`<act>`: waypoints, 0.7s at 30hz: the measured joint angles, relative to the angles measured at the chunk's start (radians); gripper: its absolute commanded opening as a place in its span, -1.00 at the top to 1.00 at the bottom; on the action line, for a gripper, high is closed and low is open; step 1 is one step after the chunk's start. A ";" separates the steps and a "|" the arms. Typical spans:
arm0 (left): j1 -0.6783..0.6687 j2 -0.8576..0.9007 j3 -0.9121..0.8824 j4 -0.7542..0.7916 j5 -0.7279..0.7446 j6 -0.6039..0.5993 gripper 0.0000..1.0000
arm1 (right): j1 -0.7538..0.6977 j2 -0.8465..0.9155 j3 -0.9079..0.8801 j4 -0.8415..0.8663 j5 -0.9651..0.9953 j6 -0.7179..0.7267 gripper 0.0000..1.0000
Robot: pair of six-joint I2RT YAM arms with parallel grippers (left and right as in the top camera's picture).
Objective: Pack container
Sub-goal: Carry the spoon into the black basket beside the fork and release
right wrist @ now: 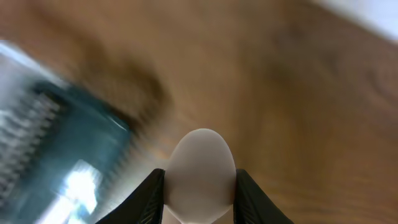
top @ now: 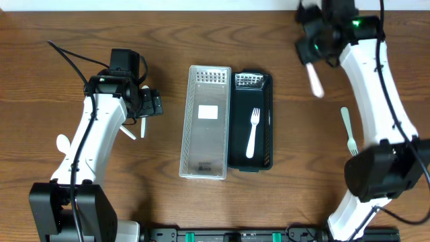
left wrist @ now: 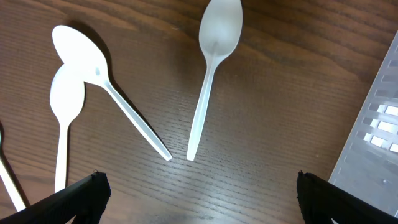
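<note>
The black container (top: 263, 121) lies mid-table with a white fork (top: 252, 131) inside it. Against its left side sits a clear perforated tray (top: 206, 121). At the back right, raised above the table, my right gripper (top: 310, 52) is shut on a white spoon (top: 314, 79). The spoon's bowl (right wrist: 200, 174) fills the gap between the fingers, and the container (right wrist: 68, 155) is a blur to the left. My left gripper (left wrist: 199, 202) hangs open over bare wood, just short of three white spoons (left wrist: 214, 74) (left wrist: 106, 87) (left wrist: 65, 106). Its fingers (left wrist: 84, 196) hold nothing.
Another white fork (top: 348, 131) lies on the table at the right, beside the right arm. The clear tray's edge (left wrist: 379, 124) shows at the right of the left wrist view. Loose spoons (top: 62, 142) lie around the left arm.
</note>
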 measured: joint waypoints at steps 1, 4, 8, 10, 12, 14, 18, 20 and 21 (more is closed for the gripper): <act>0.000 0.000 0.000 0.000 0.000 0.000 -0.96 | 0.027 -0.008 0.015 0.001 0.000 0.057 0.97; 0.000 0.000 0.000 0.000 0.000 0.000 -0.96 | 0.106 -0.021 0.030 -0.018 -0.006 0.245 0.97; 0.000 0.000 0.000 0.000 0.000 0.000 -0.96 | 0.194 -0.016 0.006 -0.058 -0.003 0.502 0.97; 0.000 0.000 0.000 0.000 0.000 0.000 -0.96 | 0.225 -0.016 -0.027 -0.060 0.005 0.595 0.97; 0.000 0.000 0.000 0.001 0.000 0.000 -0.96 | 0.247 -0.016 -0.074 -0.051 0.013 0.654 0.97; 0.000 0.000 0.000 0.000 0.000 0.000 -0.96 | 0.264 -0.016 -0.141 -0.039 0.023 0.696 0.97; 0.000 0.000 0.000 0.000 0.000 0.000 -0.96 | 0.276 -0.015 -0.291 -0.003 0.028 0.737 0.97; 0.000 0.000 0.000 0.000 0.000 0.000 -0.96 | 0.276 -0.013 -0.375 0.035 0.026 0.742 0.91; 0.000 0.000 0.000 0.000 0.000 0.000 -0.96 | 0.276 -0.011 -0.401 0.045 0.025 0.741 0.77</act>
